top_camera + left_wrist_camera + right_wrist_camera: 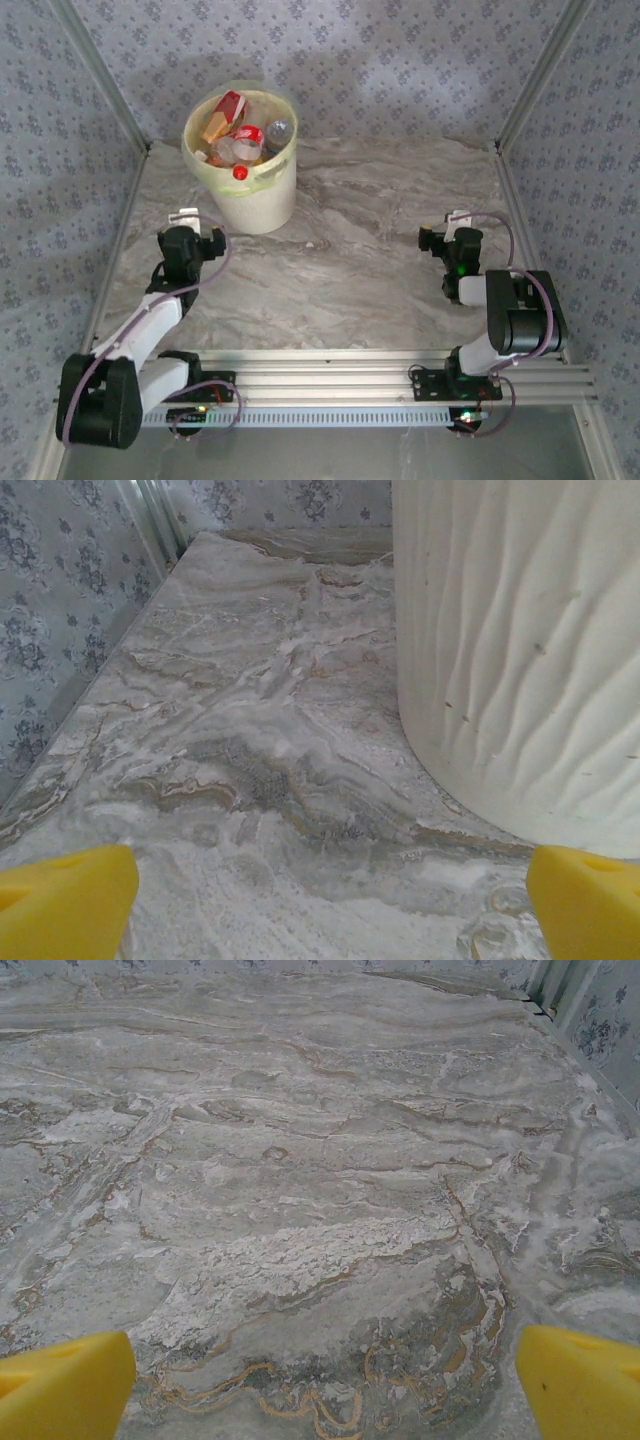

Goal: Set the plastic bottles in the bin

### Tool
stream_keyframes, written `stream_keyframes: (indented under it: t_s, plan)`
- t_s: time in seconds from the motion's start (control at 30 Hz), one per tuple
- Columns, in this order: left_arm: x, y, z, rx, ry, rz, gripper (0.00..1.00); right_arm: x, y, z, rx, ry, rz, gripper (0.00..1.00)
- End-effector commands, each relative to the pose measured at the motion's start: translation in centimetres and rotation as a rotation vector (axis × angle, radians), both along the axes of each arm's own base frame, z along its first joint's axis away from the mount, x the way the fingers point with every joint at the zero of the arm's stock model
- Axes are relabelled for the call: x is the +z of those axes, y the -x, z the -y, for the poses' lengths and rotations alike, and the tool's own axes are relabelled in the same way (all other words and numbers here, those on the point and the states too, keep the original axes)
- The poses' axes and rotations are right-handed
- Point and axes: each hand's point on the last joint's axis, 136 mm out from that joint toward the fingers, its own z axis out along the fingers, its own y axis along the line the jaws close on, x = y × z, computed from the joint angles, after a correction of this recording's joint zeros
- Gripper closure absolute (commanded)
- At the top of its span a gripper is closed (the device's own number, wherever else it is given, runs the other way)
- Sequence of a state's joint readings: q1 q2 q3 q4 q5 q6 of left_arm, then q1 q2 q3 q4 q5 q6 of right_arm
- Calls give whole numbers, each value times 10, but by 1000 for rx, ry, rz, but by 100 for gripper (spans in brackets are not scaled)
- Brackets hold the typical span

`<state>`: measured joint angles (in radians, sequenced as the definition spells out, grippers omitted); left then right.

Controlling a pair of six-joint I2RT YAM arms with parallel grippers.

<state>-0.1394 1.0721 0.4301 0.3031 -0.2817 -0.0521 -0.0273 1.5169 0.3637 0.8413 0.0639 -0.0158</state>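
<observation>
All the bottles (pixel 238 140) in sight lie piled inside the bin (pixel 258 200) at the far left of the table (pixel 360 280), and with the left claw (pixel 187 216) and the right claw (pixel 457 220) both wide open and empty, the job looks finished.

The left arm (pixel 150 325) and right arm (pixel 505 310) are showing black joints, white links, yellow fingertips (pixel 62 905) and lilac cables (pixel 512 240); a green light (pixel 461 268) seems to be glowing

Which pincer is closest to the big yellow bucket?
The left pincer: it sits open right beside the bin, while the right pincer is far off across the marble table.
</observation>
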Motion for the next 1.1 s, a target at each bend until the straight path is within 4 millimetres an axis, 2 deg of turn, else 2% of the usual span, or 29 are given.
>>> stream_keyframes:
  t_s: [0.0, 0.27, 0.4, 0.5, 0.6, 0.67, 0.73, 0.87, 0.97, 1.07]
  plan:
    - [16, -17, 4, -35, -11, 128, 0, 4, -5, 1, -9, 5, 7, 0]
    - [2, -32, 10, -116, -73, 132, 0, 3, -5, 1, -10, 5, 6, 0]
    - [10, -31, 14, -157, -72, 189, 0, 4, -5, 1, -8, 5, 7, 0]
    - [7, -32, 17, -172, -75, 175, 0, 3, -5, 1, -8, 5, 6, 0]
    - [7, -35, 10, -137, -61, 164, 0, 4, -5, 1, -9, 5, 7, 0]
    - [2, -36, 4, -106, -25, 124, 0, 3, -5, 1, -9, 5, 6, 0]
    - [-12, -35, -1, -84, -32, 61, 0, 3, -5, 1, -9, 5, 6, 0]
    - [-29, -29, -9, -54, -45, 68, 0, 3, -5, 1, -9, 5, 6, 0]
    - [-27, -31, 1, -108, -12, 112, 0, 4, -5, 1, -9, 5, 7, 0]
    - [-40, -33, 9, -150, -21, 116, 0, 4, -5, 1, -10, 5, 7, 0]
